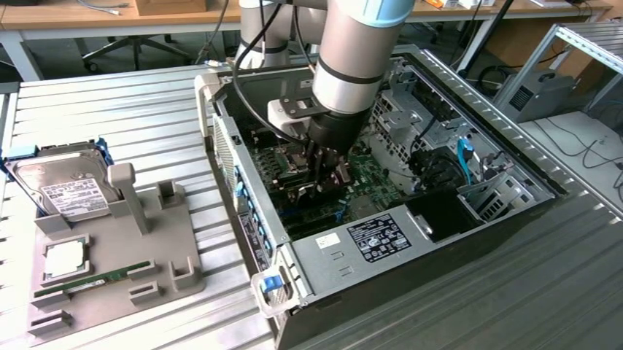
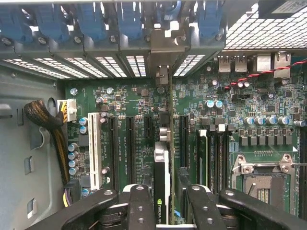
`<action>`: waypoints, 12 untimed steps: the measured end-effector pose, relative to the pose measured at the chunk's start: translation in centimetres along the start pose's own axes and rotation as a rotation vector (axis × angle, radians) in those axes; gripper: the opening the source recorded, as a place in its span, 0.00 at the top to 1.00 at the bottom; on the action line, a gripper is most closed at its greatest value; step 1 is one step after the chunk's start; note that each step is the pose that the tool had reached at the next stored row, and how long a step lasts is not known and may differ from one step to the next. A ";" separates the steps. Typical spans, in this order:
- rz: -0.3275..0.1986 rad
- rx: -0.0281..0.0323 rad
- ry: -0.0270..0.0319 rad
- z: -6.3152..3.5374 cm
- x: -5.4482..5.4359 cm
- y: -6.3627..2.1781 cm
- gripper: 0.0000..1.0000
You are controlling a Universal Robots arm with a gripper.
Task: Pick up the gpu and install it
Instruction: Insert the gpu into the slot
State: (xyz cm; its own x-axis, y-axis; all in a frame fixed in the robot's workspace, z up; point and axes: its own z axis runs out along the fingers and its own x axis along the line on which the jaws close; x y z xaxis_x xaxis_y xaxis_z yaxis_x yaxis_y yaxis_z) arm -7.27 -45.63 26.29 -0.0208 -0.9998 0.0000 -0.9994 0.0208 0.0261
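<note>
Gpu (image 2: 164, 163) edge-on between the gripper's (image 2: 165, 203) fingers, down inside the open case (image 1: 516, 157).

In the wrist view the gpu shows as a thin upright edge, its green board and black cooler seen end-on, its near end cut off by the frame; its silver bracket (image 2: 162, 55) sits against the slotted rear wall. The two black, ribbed fingers (image 2: 140, 206) are pinched on it from either side. Whether the card's edge is fully in a slot is hard to make out. Around it lies the green motherboard (image 2: 240, 105) with long black slots, a white slot (image 2: 94, 151) and a square metal CPU socket (image 2: 261, 175). In the exterior view the arm (image 1: 346, 58) hides the gpu. A grey tray (image 1: 127, 255) holds a silver hard drive (image 1: 63, 186) and a narrow green memory stick (image 1: 93, 281).
</note>
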 end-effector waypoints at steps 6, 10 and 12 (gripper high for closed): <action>0.000 -0.0001 0.0001 0.00 0.0 0.00 0.68; 0.000 0.0000 0.0001 0.00 0.0 0.00 0.74; 0.000 0.0000 0.0000 0.00 0.0 0.00 0.74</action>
State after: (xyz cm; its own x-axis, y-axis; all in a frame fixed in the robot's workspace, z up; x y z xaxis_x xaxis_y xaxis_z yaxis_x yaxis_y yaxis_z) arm -7.26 -45.63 26.29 -0.0207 -0.9998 0.0000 -0.9994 0.0207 0.0261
